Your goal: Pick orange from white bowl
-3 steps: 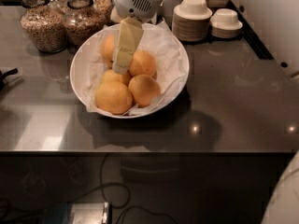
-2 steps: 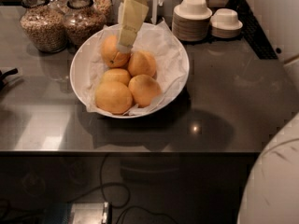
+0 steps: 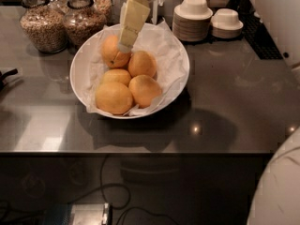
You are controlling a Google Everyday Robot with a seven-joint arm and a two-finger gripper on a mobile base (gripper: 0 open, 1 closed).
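The white bowl [image 3: 185, 67], wide and lined with crinkled paper, stands on the dark table and holds several oranges. The orange [image 3: 112, 54] with a small dark stem dimple lies at the bowl's rear left. My gripper [image 3: 125, 45] reaches down from the top of the view, cream-coloured and tilted. Its tip hovers well above the upper right of that orange, not touching the peel. The other oranges [image 3: 114, 97] lie in front of it, apart from the gripper.
Two glass jars of grain [image 3: 43, 26] stand behind the bowl on the left. Stacked plates with small upturned white bowls [image 3: 194, 18] stand at the back right. A dark object [image 3: 6, 76] pokes in at the left edge. My white body [image 3: 281, 186] fills the lower right.
My gripper has drawn back from the middle of the pile to the rear left orange. For the last half second it has barely moved. The oranges lie as before.
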